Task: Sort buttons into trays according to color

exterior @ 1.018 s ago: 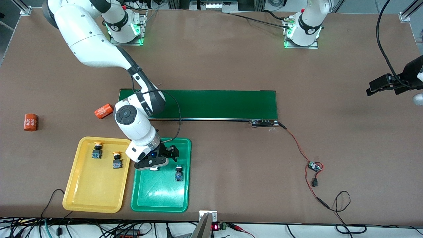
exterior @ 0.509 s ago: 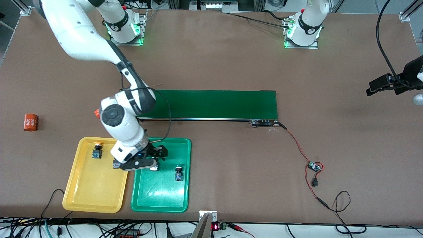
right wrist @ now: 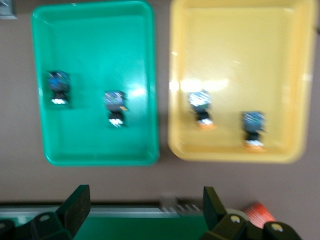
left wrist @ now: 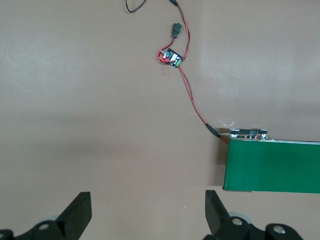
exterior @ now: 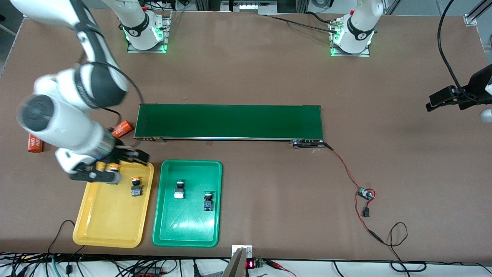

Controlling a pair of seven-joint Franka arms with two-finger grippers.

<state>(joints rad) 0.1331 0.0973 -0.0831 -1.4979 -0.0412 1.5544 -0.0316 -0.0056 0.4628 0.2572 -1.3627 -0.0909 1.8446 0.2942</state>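
Observation:
Two buttons with yellow-orange caps lie in the yellow tray point(exterior: 96, 227): one point(exterior: 136, 187) in the open, the other point(exterior: 113, 167) partly hidden by my right hand. Two buttons point(exterior: 179, 189) point(exterior: 208, 201) lie in the green tray point(exterior: 184, 234). My right gripper point(exterior: 128, 156) is open and empty, up over the yellow tray's edge nearest the conveyor. The right wrist view shows its gripper point(right wrist: 145, 210), the green tray point(right wrist: 95, 30), the yellow tray point(right wrist: 240, 30) and all the buttons point(right wrist: 59, 87) point(right wrist: 115, 107) point(right wrist: 201, 107) point(right wrist: 253, 127). My left gripper point(exterior: 434, 102) point(left wrist: 147, 215) waits open over bare table.
A long dark green conveyor belt point(exterior: 230, 121) point(left wrist: 272, 165) point(right wrist: 125, 225) lies mid-table. Two orange "4680" cylinders point(exterior: 122, 129) point(exterior: 34, 143) lie toward the right arm's end. A red wire runs from the belt to a small circuit board point(exterior: 365, 193) point(left wrist: 171, 57).
My right gripper let go of a button in the green tray, rose, and swung toward the right arm's end, now over the yellow tray's edge. The left arm has not moved.

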